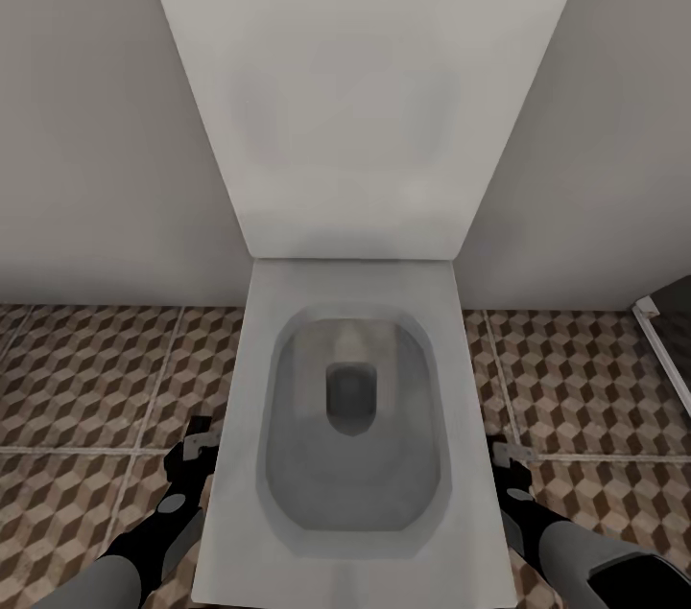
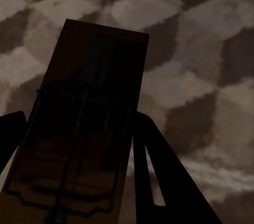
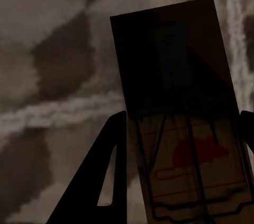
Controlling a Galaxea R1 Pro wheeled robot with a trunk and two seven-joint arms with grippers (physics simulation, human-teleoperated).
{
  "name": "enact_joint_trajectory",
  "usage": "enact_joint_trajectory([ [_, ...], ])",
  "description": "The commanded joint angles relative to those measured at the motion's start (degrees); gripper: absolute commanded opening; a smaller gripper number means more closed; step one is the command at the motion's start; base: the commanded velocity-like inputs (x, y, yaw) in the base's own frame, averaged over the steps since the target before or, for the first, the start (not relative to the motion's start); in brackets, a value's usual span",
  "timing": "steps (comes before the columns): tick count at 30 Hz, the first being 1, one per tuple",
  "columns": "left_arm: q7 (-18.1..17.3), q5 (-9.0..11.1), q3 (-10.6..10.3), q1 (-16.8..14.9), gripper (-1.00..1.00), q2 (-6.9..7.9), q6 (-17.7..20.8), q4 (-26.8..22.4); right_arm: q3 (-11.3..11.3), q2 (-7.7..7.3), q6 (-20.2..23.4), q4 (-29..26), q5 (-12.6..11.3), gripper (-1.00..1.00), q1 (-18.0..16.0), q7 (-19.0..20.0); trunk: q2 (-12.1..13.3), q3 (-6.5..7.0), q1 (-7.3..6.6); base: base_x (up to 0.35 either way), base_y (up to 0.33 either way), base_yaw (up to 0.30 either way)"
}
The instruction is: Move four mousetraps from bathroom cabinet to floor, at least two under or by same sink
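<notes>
Two mousetraps are in transit, one per arm. The left-hand mousetrap (image 2: 87, 123), a flat wooden base with its wire bar visible, sits clamped between the dark fingers (image 2: 159, 176) of the left gripper (image 1: 199, 449); the right-hand mousetrap (image 3: 182, 123), printed with a red mouse outline, is likewise pinched in the right gripper (image 1: 511, 456). Both hang above the bathroom floor (image 1: 96, 379), whose cube-patterned tiles lie behind them in the wrist views. In the head view the grippers flank a white toilet (image 1: 350, 417) standing against the wall (image 1: 77, 110). Judged step: carrying, with placement not yet done. The next move probably calls for lowering each trap flat onto the tiles.
</notes>
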Motion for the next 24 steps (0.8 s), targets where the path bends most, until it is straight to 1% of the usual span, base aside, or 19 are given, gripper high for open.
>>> enact_joint_trajectory([
  [1, 0.38, 0.33, -0.49, -0.03, -1.0, 0.05, -0.16, 0.0, 0.49, 0.0, -0.14, 0.0, -0.57, -1.0, 0.01, -0.02, -0.01, -0.03, -0.01, 0.0, 0.0, 0.0],
  [14, 0.3, 0.33, -0.49, -0.03, -1.0, 0.05, -0.16, 0.1, 0.49, -0.11, -0.14, 1.59, -0.5, -1.0, 0.18, 0.12, -0.01, -0.03, -0.01, 0.0, 0.0, 0.0],
  [24, 0.29, 0.35, -0.49, -0.03, -1.0, 0.05, -0.16, 0.18, 0.49, -0.08, -0.14, 1.67, -0.41, -1.0, 1.58, 0.14, -0.01, -0.03, -0.01, 0.0, 0.0, 0.0],
])
